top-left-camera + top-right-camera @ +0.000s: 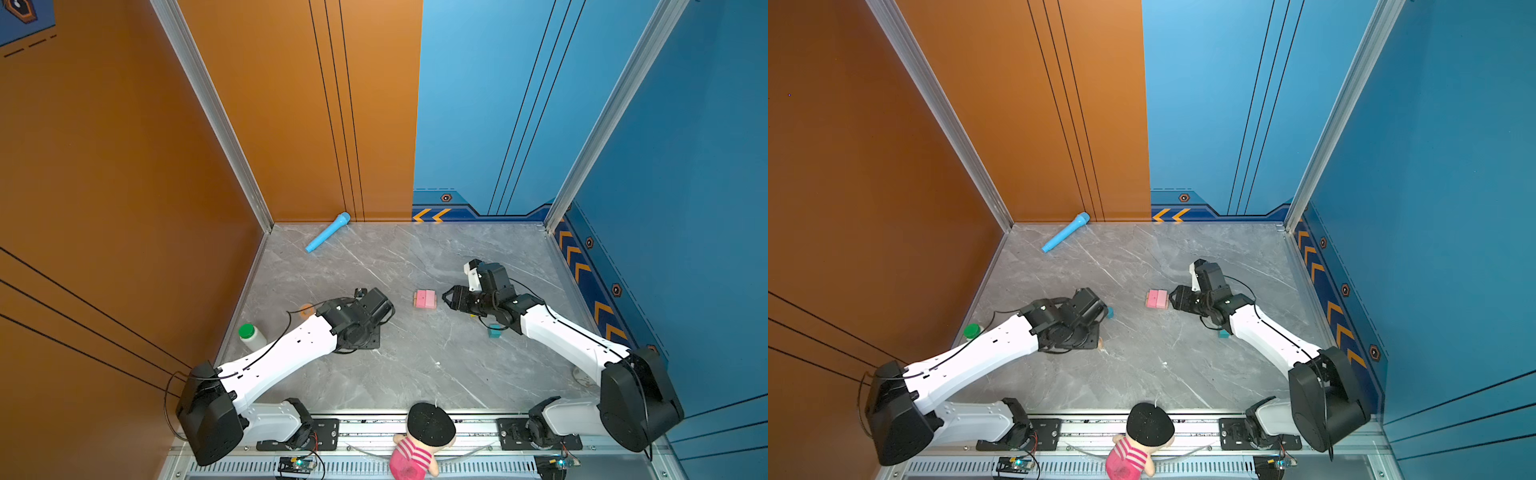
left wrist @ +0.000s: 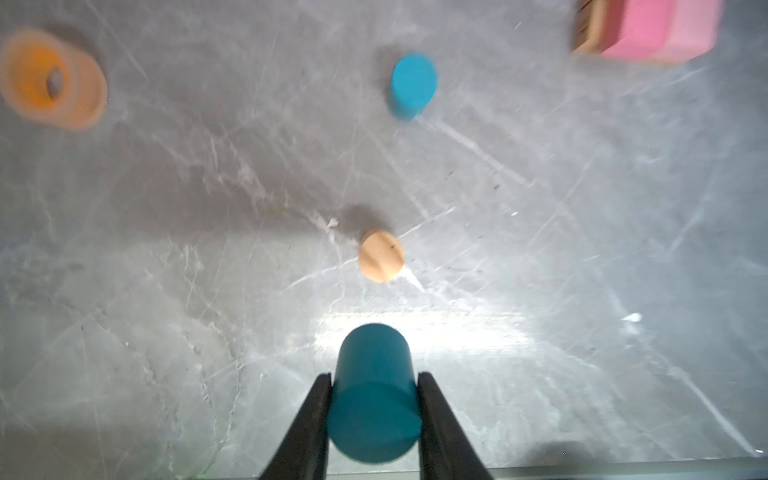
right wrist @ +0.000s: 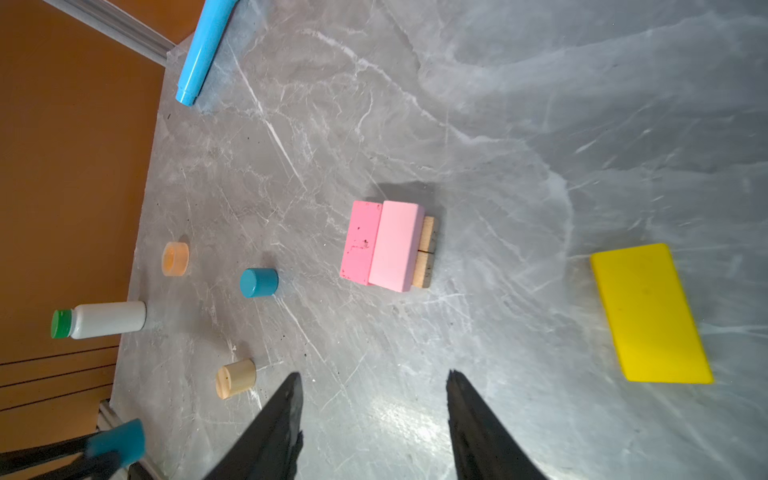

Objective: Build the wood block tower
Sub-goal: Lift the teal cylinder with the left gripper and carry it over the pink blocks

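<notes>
Left gripper [image 2: 374, 376] pinches a blue cylinder [image 2: 374, 415], sharp only in its wrist view. Right gripper [image 3: 374, 374] stands spread near the pink-and-tan tower [image 3: 388, 245]; only its wrist view shows you the yellow bar [image 3: 648, 311] whole.

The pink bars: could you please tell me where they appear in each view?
In a top view: pink bars near the middle, just left of the right gripper.
In a top view: the same spot.
Left wrist: picture's upper right corner, blurred.
Right wrist: picture's centre.
Shared landmark: tan bars underneath them.
</notes>
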`<state>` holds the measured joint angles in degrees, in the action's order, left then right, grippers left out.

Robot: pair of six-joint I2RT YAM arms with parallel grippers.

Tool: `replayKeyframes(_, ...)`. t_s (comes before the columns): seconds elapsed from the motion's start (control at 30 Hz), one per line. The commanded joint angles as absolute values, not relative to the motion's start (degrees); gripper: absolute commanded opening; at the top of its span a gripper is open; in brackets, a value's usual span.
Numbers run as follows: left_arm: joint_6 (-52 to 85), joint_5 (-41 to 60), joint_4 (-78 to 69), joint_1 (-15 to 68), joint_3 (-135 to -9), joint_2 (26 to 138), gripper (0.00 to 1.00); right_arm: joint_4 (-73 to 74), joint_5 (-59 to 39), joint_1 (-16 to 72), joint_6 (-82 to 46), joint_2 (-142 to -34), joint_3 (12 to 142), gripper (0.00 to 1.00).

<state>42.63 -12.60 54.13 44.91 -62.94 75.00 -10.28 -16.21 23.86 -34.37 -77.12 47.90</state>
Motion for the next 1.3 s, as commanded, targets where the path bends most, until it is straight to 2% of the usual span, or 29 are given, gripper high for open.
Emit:
replayKeyframes(0.0,35.2,-13.3,57.0,44.0,-69.5,80.2,0.08,-12.7,-15.6,22.3,-32.8,-75.0,46.3,0.57)
replayKeyframes(0.6,19.3,-6.4,61.5,43.5,-108.9,117.1,0.03,-16.1,-18.1,13.1,-30.6,-68.9,41.4,0.57)
replayKeyframes(0.87,17.3,-4.8,63.2,42.6,-116.9,124.6,0.03,-16.1,-18.8,10.9,-30.4,-69.2,40.2,0.58)
replayKeyframes(1.27,17.0,-4.1,63.9,42.5,-119.3,127.6,0.04,-15.1,-19.3,10.2,-30.7,-70.8,40.0,0.57)
